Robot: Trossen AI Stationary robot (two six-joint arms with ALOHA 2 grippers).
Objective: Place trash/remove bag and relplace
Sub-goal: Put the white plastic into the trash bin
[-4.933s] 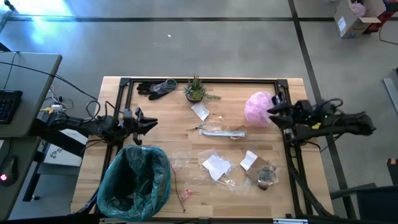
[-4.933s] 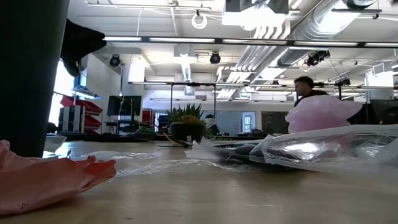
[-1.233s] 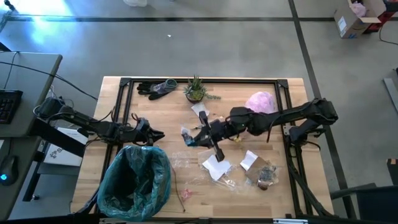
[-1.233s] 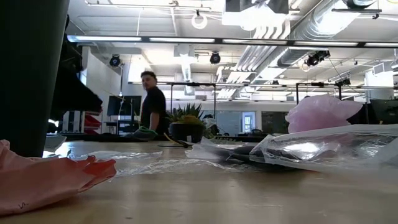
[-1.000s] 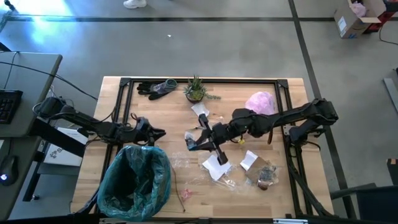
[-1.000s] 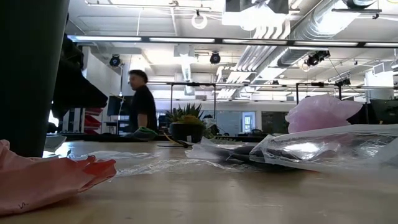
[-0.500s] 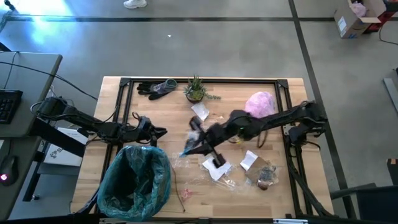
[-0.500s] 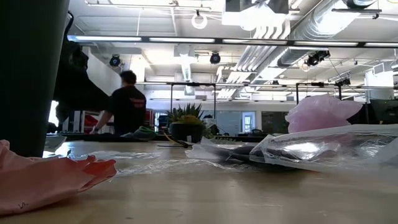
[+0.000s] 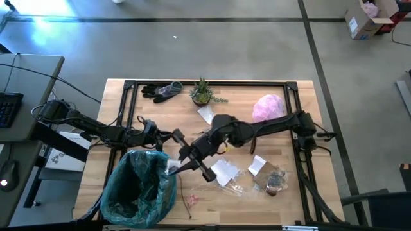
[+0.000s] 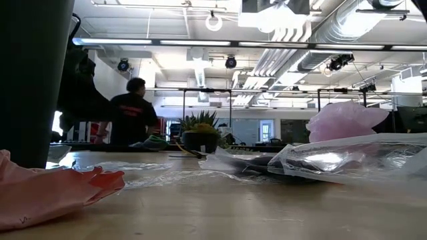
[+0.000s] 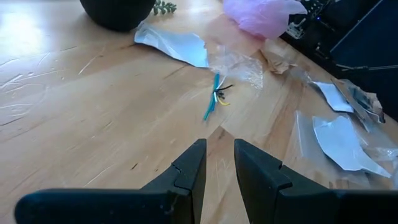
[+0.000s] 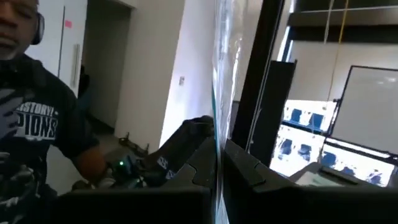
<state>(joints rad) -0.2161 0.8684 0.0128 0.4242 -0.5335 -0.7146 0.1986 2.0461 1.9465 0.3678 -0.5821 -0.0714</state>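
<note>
The bag [image 9: 138, 186], teal and wrinkled, lines a bin at the table's near left corner. My right gripper [image 9: 180, 160] reaches across the table to the bin's right rim and is shut on a thin silvery wrapper [image 12: 216, 93]. My left gripper [image 11: 219, 168] hovers low just beyond the bin's far rim, its fingers a narrow gap apart with nothing between them. More trash lies flat on the wood: white paper scraps [image 9: 223, 172] [image 9: 257, 165] [image 9: 207, 114], clear wrappers [image 9: 234, 188] and a brownish lump [image 9: 276, 183]. My right gripper pinches the silvery wrapper between its two fingers. The wrist view shows the wrapper edge-on as a thin strip [image 12: 217, 163] running on past the fingertips. It is lifted clear of the table beside the bag's right rim. Which end is held does not show.
A pale pink bag [image 9: 268, 108], a small potted plant [image 9: 201, 93] and dark gloves [image 9: 160, 92] sit along the far side. A pinkish scrap [image 9: 191, 200] lies near the front edge. A black frame [image 9: 128, 85] borders the table. A person [image 10: 132, 113] stands in the room beyond.
My right gripper has swung from the table's right side toward the near left, to the bin's right rim, rising a little and turning, with the wrapper carried clear of the table. In the room behind, the person has walked to the left.
</note>
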